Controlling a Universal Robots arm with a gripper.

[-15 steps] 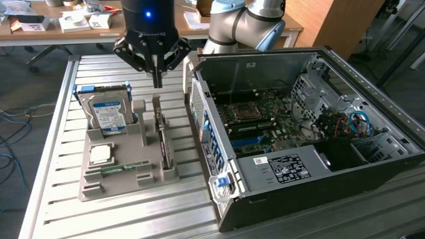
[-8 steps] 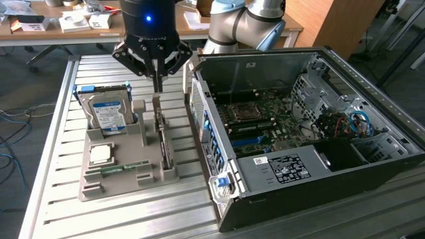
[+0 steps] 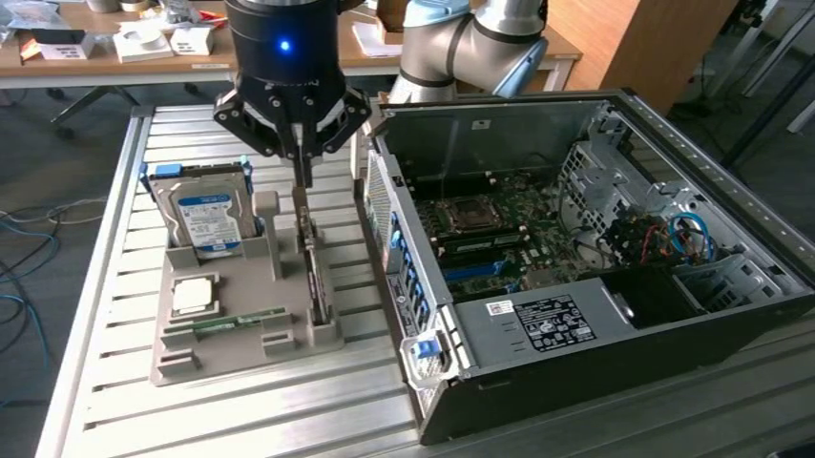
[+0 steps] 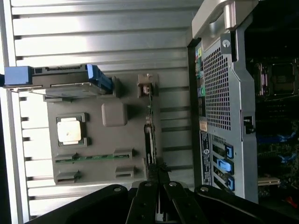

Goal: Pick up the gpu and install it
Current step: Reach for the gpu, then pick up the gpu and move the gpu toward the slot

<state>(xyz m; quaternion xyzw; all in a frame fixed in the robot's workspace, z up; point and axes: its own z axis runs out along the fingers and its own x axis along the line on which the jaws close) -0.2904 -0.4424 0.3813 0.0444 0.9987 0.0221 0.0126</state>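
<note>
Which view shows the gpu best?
The wrist view: the gpu shows edge-on, most of its length visible in the gray holder. In the exterior view the gpu is a thin dark upright sliver in that holder.

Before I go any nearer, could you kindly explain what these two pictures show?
This is a robot arm ending in a gripper. One picture comes from a camera standing off the arm; the other from a camera on its wrist. On the slatted metal table sits a grey holder with computer parts: a hard drive, a processor chip, a green memory stick and the gpu, a thin dark card standing on edge. Beside it lies an open computer case. The gripper hangs right over the gpu; it does not grip it.
</note>
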